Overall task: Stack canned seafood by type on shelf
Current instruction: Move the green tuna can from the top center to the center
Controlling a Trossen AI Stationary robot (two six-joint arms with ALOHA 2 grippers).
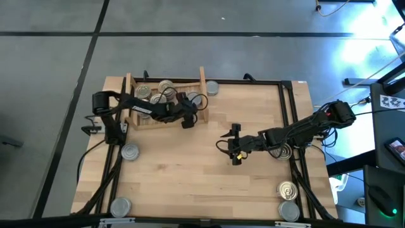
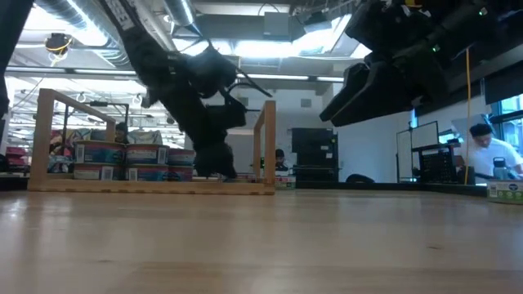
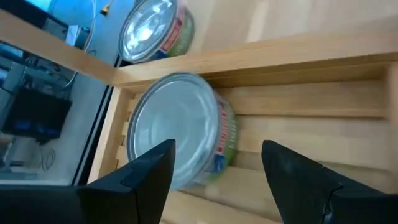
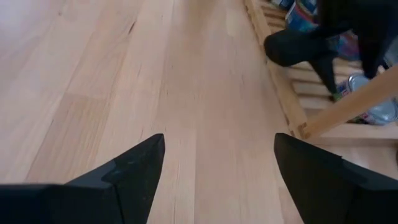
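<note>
— While the left gripper hangs at the shelf, are its fingers gripping anything?

— No, they stand apart, empty, with a grey-topped can lying on the slats just ahead of them.

— And the right gripper?

— Over bare table mid-way, its fingers spread and empty. More cans sit stacked in the shelf; others lie scattered on the table.
</note>
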